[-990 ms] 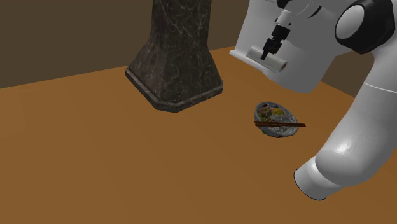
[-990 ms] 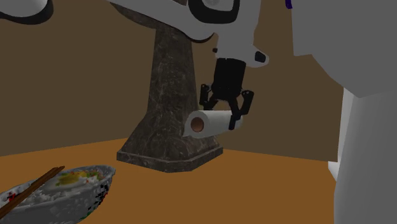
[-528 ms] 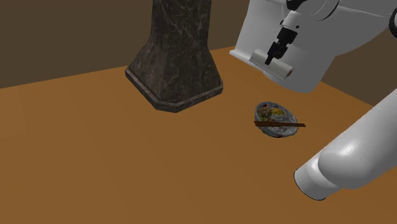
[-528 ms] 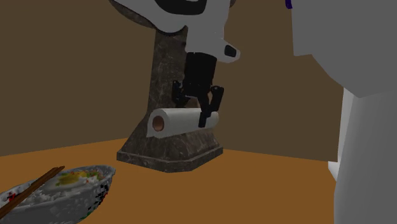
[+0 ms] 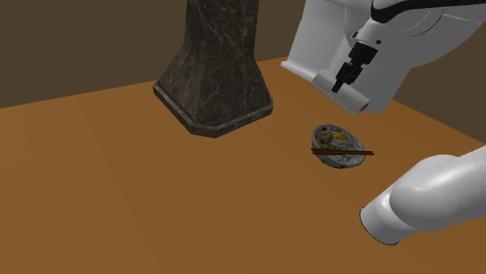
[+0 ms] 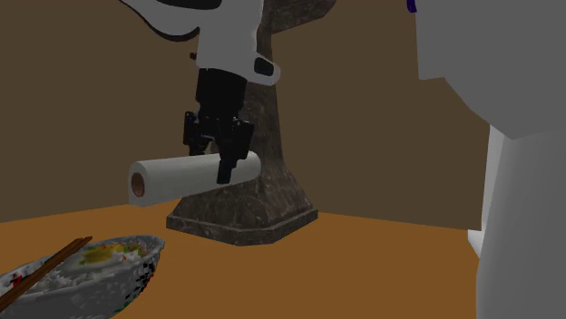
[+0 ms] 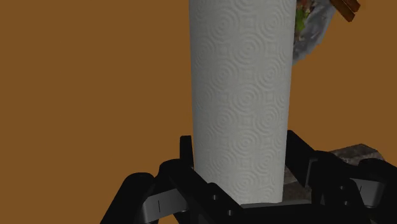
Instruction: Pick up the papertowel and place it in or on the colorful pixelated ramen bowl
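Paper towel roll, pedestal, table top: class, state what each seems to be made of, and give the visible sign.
Paper towel roll: soft, matte white paper, embossed with ring patterns. The brownish core at its end is likely cardboard.
Pedestal: dark stone, perhaps marble, judging by the pale veining across it.
Table top: flat orange-brown with no grain visible, so wood is only a guess.

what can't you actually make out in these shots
Ramen bowl: wrist view, mostly behind the paper towel roll; second exterior view, cut off by the left and bottom edges.
Chopsticks: wrist view, just one end shows, the rest past the edge.
Dark stone pedestal: shoulder view, top cut off by the upper edge.
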Robot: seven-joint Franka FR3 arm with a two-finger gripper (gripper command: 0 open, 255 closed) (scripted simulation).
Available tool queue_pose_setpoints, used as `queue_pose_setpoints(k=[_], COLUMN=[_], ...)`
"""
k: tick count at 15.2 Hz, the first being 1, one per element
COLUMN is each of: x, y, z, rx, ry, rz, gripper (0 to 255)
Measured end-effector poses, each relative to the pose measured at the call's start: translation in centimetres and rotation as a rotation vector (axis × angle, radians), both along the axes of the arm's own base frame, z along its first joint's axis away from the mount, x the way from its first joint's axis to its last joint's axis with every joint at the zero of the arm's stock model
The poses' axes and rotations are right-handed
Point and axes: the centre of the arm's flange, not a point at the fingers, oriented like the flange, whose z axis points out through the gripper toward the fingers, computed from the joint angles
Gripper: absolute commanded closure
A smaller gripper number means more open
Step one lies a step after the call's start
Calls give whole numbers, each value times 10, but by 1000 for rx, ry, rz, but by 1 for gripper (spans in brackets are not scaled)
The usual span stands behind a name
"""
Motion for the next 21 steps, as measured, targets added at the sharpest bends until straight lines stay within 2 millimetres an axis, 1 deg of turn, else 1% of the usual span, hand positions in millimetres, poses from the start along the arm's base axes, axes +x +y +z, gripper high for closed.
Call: queue_pose_setpoints(k=[4,6,11,12,14,21], x=[-39,-60,-109,-115,-120,-122], y=[37,51,99,104,107,109], z=[1,-1,1,-2,-9,-47], rx=[0,0,0,-1,-1,-1], ry=[0,-1,-1,-1,0,0], rz=[0,0,1,0,0,0], gripper=[255,255,255,255,255,255])
